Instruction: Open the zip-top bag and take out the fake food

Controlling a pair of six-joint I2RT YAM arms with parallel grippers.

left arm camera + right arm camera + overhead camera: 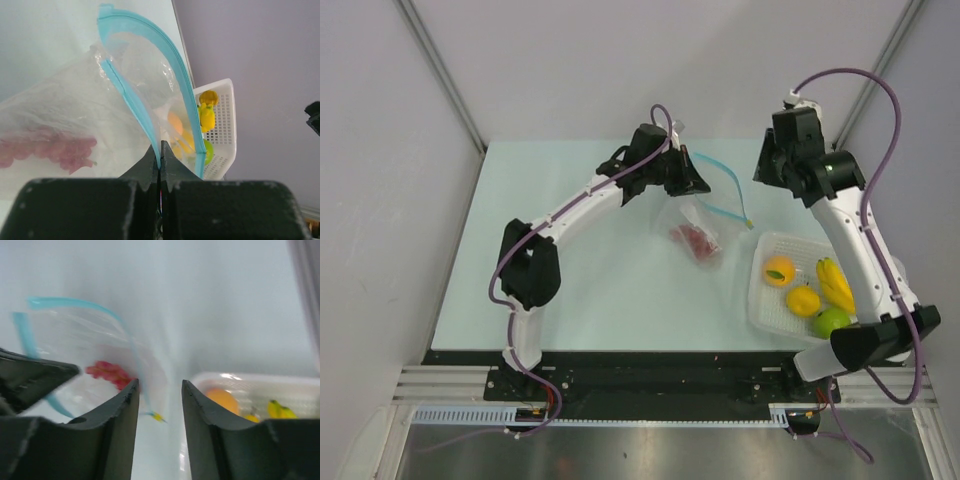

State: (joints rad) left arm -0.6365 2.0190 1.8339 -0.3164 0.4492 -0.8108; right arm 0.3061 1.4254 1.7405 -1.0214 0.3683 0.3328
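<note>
The clear zip-top bag (pixel 698 228) hangs tilted over the table, and its blue zip strip (pixel 722 178) curves open. My left gripper (pixel 692 184) is shut on one side of the strip (pixel 131 100), the fingertips (pixel 152 159) pinching it. Of the fake food, a red berry cluster (pixel 693 242) lies inside the bag (pixel 55 149). My right gripper (pixel 766 166) hovers to the right of the bag's mouth, open (pixel 160 390), with nothing between its fingers. In the right wrist view the berries (pixel 109 372) show just past the left finger.
A white perforated basket (pixel 761 292) at the right holds an orange (pixel 779 270), a lemon (pixel 803 299), a banana (pixel 835 283) and a green apple (pixel 832 321). The basket (pixel 226 107) also shows behind the bag. Grey walls close in the table's back and sides.
</note>
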